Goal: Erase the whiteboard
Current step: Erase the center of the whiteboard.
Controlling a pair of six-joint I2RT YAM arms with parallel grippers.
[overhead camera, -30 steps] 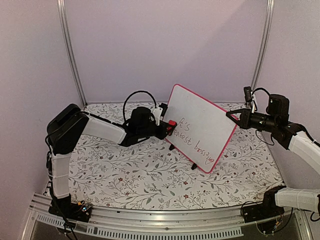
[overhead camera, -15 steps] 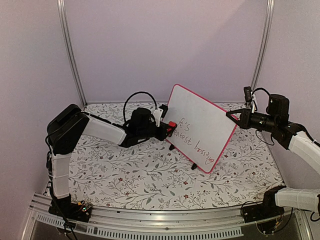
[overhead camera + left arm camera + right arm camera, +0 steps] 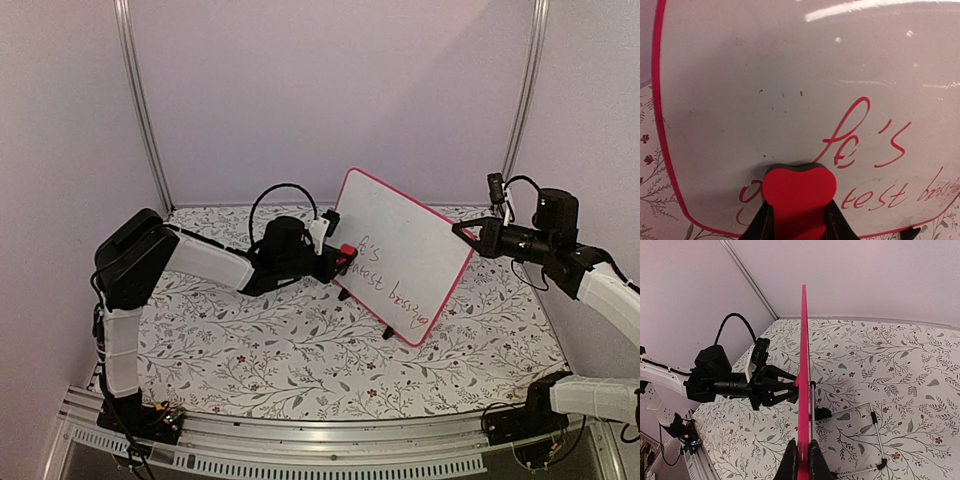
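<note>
- Top view: the whiteboard stands tilted on the floral surface, and the left gripper presses a red eraser against it.
- Left wrist: the left gripper is clamped on the eraser; the red writing includes "test".
- Right wrist: the right gripper pinches the whiteboard's pink edge.

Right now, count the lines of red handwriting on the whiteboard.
2. The upper line sits mid-board on the whiteboard. The lower line runs near its bottom edge, partly hidden behind the red eraser held by the left end effector.
</note>
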